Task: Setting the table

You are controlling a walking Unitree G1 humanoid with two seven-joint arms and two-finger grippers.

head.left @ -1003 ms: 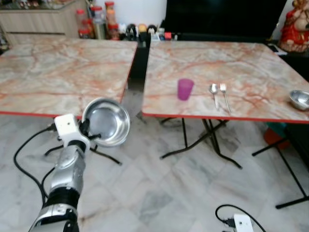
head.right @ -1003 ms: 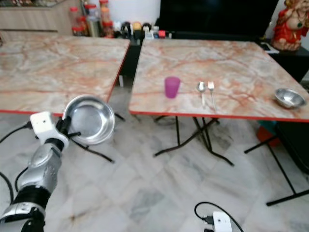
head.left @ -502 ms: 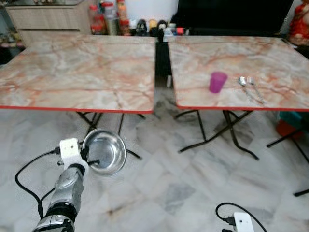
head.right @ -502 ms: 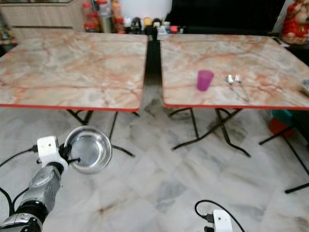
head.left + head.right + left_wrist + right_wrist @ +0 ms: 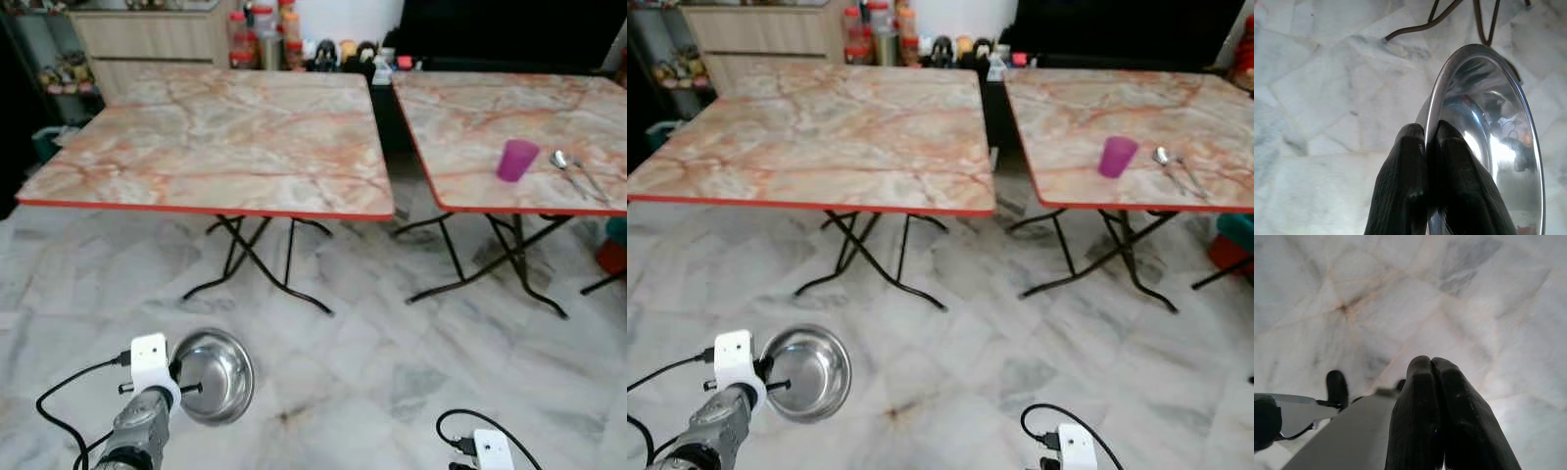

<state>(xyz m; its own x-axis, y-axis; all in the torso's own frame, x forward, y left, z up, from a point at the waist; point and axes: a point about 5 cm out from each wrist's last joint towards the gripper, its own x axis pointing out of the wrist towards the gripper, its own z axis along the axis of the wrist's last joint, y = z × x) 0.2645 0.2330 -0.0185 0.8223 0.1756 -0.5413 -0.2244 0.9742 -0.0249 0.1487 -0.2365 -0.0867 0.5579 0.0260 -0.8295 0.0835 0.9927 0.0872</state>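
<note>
Head views: left claw (image 5: 181, 389), lower left of frame, pinching rim of steel bowl (image 5: 213, 375) over floor. Purple cup (image 5: 516, 160), spoon (image 5: 561, 162), fork (image 5: 589, 179) already laid on right tabletop (image 5: 460, 108), upper right; left tabletop (image 5: 225, 137) awaits setting. Bowl not yet placed.

Left wrist view: fingers (image 5: 1405, 191) clamp bowl rim.

Right wrist view: right claw (image 5: 1434, 382) pressed together, holding nothing, above floor.

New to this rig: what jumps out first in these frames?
The left gripper pinches the rim of a shiny steel bowl, held low over the marble floor, apart from both tables. Ahead stand two marble-pattern folding tables; the left table looks bare, while the right table carries a purple cup with a spoon and fork beside it. The right gripper hangs shut over the floor.
</note>
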